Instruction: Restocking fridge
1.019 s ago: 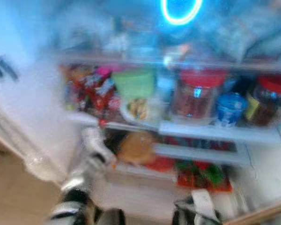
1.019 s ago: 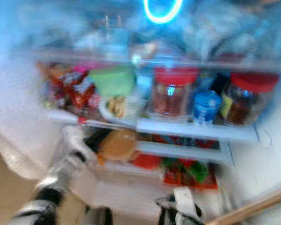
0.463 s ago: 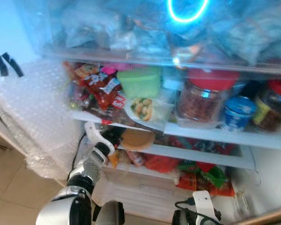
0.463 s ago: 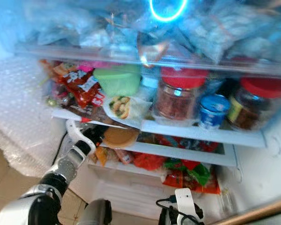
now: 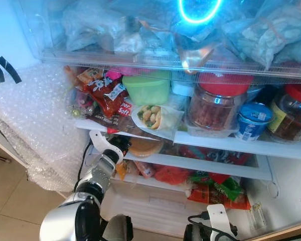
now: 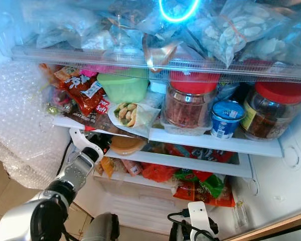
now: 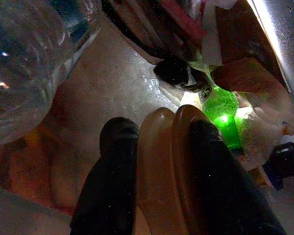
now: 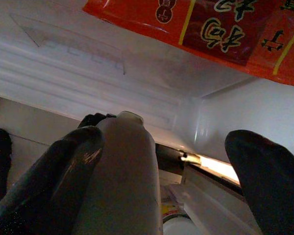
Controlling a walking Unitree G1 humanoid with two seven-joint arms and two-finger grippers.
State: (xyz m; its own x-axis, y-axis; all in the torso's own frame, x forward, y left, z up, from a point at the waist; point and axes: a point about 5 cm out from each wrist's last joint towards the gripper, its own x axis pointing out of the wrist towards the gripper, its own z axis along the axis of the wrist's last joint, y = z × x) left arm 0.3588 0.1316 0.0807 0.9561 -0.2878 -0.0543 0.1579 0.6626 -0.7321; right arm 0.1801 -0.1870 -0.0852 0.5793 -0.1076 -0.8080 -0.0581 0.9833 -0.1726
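Fingers (image 7: 112, 186) of left tool (image 7: 154, 142) clamp brown dish (image 5: 144, 146) on fridge shelf (image 5: 200, 164).

Beige floor tiles (image 5: 10, 201) lie beside bubble wrap (image 5: 35, 120); a blue ring light (image 5: 198, 12) glows overhead.

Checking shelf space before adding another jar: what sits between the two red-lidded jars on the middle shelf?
A blue-lidded tub stands at the shelf's front edge between the left red-lidded jar and the right red-lidded jar, seen in both eye views.
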